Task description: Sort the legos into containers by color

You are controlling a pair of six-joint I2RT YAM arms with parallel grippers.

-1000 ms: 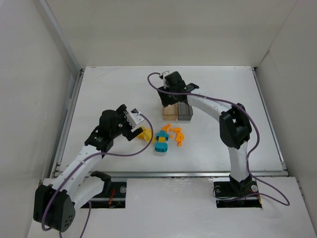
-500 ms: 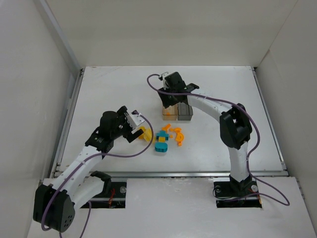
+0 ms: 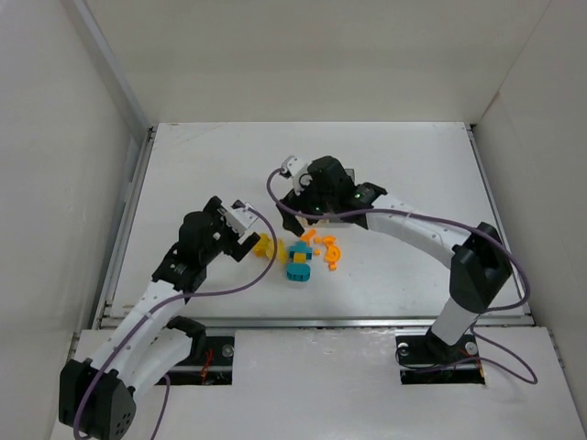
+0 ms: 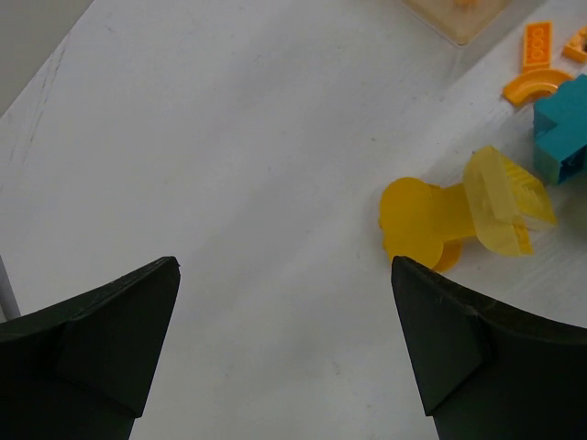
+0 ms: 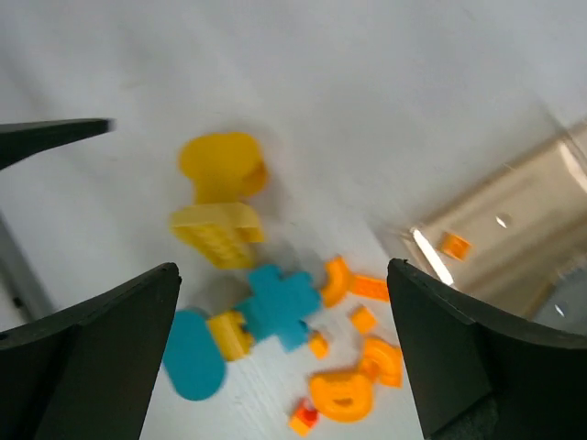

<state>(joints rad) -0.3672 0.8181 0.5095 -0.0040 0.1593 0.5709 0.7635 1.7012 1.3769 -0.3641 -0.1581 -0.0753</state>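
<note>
White table, pale walls; blurred bin, seemingly amber.

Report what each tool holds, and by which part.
Nothing is held: the left tool and the right tool are both open and empty.

"Could the bins be seen from above?"

"No. The right arm covered that part of the table."

"And from the wrists?"

"The left wrist view cut the amber bin at the top edge and a teal piece at the right edge. The right wrist view was blurred, so the orange piece inside the bin had no readable shape."
</note>
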